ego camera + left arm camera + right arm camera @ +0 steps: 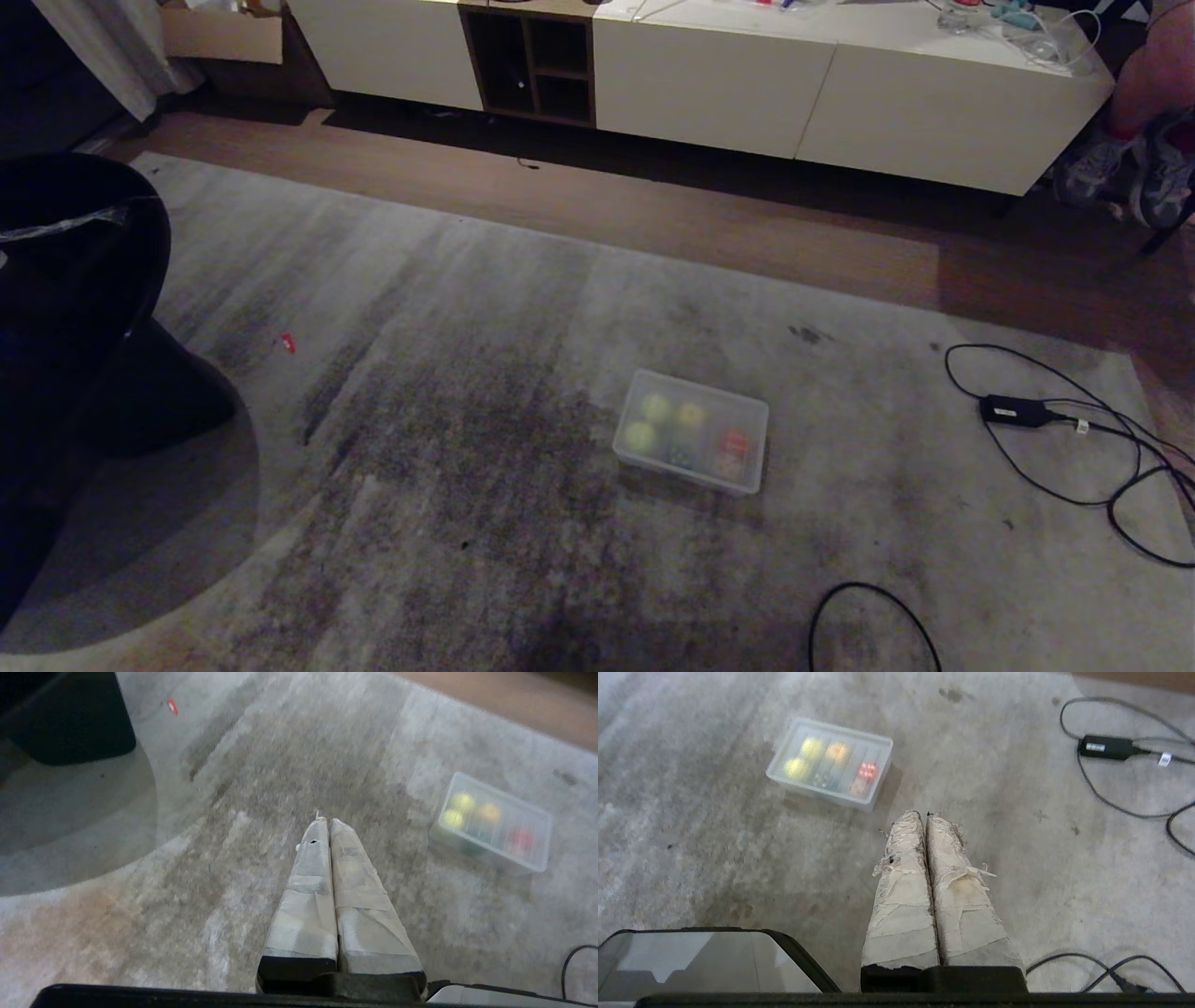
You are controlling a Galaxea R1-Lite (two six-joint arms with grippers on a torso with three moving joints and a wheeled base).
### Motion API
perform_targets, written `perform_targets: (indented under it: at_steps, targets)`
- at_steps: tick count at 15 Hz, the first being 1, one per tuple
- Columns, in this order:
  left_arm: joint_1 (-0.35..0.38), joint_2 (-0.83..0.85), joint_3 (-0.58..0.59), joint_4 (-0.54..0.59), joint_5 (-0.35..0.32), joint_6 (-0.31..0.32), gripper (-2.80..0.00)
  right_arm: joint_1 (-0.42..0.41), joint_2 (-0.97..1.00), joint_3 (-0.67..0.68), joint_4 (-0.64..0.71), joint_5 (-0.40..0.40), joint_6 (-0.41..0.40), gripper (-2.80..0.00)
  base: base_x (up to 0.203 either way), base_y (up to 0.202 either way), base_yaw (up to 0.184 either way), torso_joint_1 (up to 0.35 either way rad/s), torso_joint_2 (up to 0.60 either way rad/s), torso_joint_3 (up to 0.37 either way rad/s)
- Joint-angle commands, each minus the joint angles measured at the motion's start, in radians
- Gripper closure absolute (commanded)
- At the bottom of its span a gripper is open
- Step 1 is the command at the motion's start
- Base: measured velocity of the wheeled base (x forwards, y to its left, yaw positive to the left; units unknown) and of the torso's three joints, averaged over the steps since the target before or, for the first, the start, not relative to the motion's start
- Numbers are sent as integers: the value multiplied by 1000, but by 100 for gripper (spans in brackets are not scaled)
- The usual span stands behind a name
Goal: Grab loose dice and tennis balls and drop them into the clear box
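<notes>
You see the clear box (692,442) sitting lidded on the grey rug (448,485), two tennis balls (649,422) at one end, the yellow die (691,414) beside them, the red die (735,441) and two duller dice at the other; nothing loose shows around it, so the sorting looks finished. The left gripper (326,820) and right gripper (924,814) hang above bare rug short of the box, taped fingers pressed together, holding nothing, likely parked. Open rug surrounds the box; a power brick and cables (1016,411) lie well apart on your right, a dark chair base (75,308) on your left, a white cabinet (840,84) beyond the wood floor
</notes>
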Motion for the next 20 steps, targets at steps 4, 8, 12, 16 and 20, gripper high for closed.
perform_targets:
  at_steps: [4,8,12,16,20]
  targets:
    - [0,2,2,0,1,-1,0,0,2,0,1,0,1,0,0,0,0,4,2,202]
    - [-1,2,2,0,1,-1,0,1,2,0,1,0,0,0,0,0,0,2,3,205]
    - [1,2,2,0,1,0,0,1,2,0,1,0,0,0,0,0,0,4,3,203]
    - [1,2,2,1,0,7,0,1,2,0,1,0,0,0,0,0,0,4,1,202]
    - [-1,2,2,3,-1,10,0,-1,2,0,1,0,0,0,0,0,0,3,3,201]
